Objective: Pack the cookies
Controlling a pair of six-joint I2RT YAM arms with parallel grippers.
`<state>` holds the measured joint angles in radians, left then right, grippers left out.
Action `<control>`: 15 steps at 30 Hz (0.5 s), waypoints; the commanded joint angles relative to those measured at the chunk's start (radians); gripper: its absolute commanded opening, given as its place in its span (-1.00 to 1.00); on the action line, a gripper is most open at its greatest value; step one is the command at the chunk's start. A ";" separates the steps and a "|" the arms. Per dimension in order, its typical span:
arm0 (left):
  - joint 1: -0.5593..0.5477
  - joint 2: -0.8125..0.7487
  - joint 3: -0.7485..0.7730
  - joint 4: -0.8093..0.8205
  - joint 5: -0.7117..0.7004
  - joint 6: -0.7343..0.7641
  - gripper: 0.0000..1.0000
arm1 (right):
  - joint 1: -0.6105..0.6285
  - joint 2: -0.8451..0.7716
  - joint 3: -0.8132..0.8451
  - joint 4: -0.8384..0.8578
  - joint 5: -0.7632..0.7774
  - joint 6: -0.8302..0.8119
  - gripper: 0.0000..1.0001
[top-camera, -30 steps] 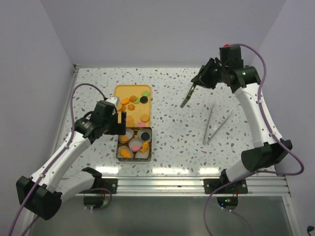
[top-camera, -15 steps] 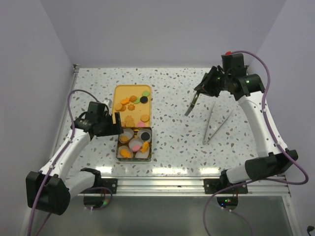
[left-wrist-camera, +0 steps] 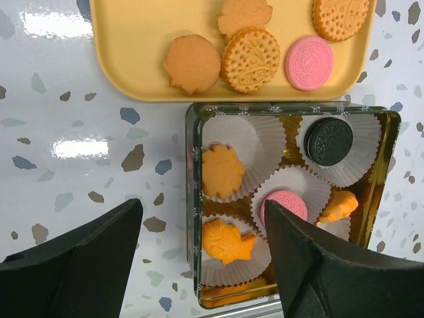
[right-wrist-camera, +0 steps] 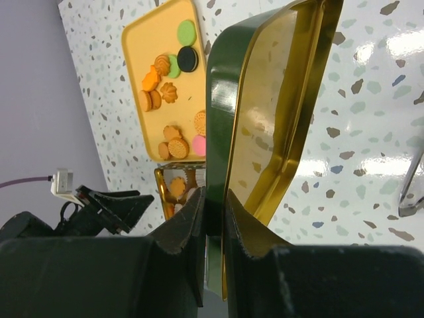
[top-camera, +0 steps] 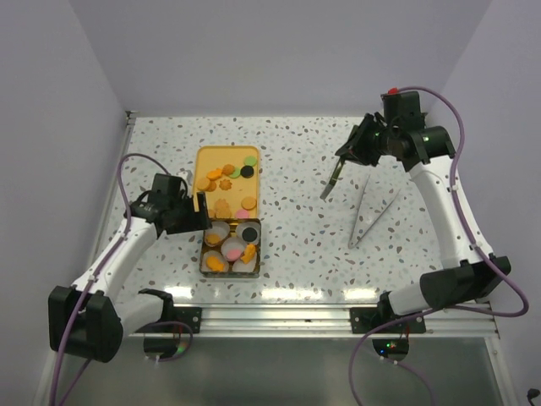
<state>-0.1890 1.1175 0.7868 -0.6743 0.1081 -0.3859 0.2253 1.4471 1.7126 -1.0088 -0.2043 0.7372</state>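
Several cookies (top-camera: 226,173) lie on a yellow tray (top-camera: 204,155); they also show in the left wrist view (left-wrist-camera: 250,59). Below it an open tin (top-camera: 205,254) holds white paper cups with orange, pink and black cookies (left-wrist-camera: 226,242). My left gripper (top-camera: 201,213) is open and empty, just left of the tin, its jaws straddling the tin's left rim (left-wrist-camera: 192,199) from above. My right gripper (top-camera: 353,150) is shut on the green-and-gold tin lid (top-camera: 330,180), held tilted on edge above the table, right of the tray. The lid fills the middle of the right wrist view (right-wrist-camera: 265,119).
A pair of metal tongs (top-camera: 372,211) lies on the speckled table right of the lid. Walls close in the left, back and right sides. A metal rail (top-camera: 338,315) runs along the near edge.
My left gripper has come down towards the tin's left rim. My right gripper has carried the lid slightly right and down.
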 commanded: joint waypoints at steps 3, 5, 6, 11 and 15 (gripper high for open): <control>0.010 0.015 -0.018 0.045 -0.005 -0.024 0.57 | -0.017 0.010 0.039 0.026 -0.033 -0.035 -1.00; 0.011 0.021 -0.018 0.044 -0.011 -0.027 0.56 | -0.020 0.013 0.030 0.029 -0.040 -0.041 -1.00; 0.010 0.022 -0.018 0.042 -0.013 -0.028 0.54 | -0.023 0.015 0.027 0.033 -0.044 -0.039 -1.00; 0.010 0.045 -0.024 0.042 -0.019 -0.044 0.37 | -0.030 0.021 0.013 0.047 -0.056 -0.042 -1.00; 0.010 0.082 -0.030 0.054 -0.025 -0.059 0.29 | -0.038 0.021 0.009 0.050 -0.063 -0.048 -1.00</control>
<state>-0.1890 1.1820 0.7700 -0.6647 0.0956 -0.4152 0.1970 1.4715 1.7145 -1.0016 -0.2325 0.7128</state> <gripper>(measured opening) 0.654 0.155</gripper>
